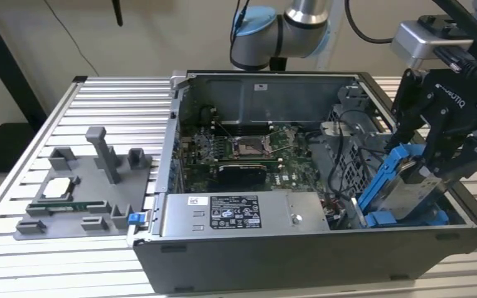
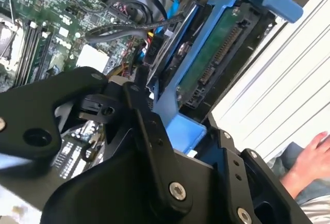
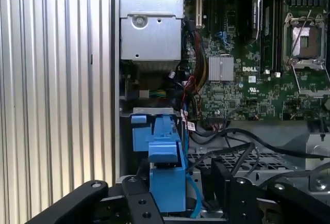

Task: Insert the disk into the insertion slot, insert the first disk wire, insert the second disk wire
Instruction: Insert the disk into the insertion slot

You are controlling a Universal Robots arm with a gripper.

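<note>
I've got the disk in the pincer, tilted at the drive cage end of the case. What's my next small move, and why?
Probably a slow, short push down along the disk's own tilt. The pincer grips the disk steeply tilted. The disk's lower end is inside the case, and most of it stands above the rim. Black cables lie close beside it, so go gently.

This is looking like a robotics lab: an opened computer case [image 1: 305, 251] is lying on a ribbed aluminium desk [image 1: 97, 93], a grey fixture [image 1: 35, 228] is carrying loose parts beside it, and a robot arm [image 1: 292, 28] is hanging above.
</note>
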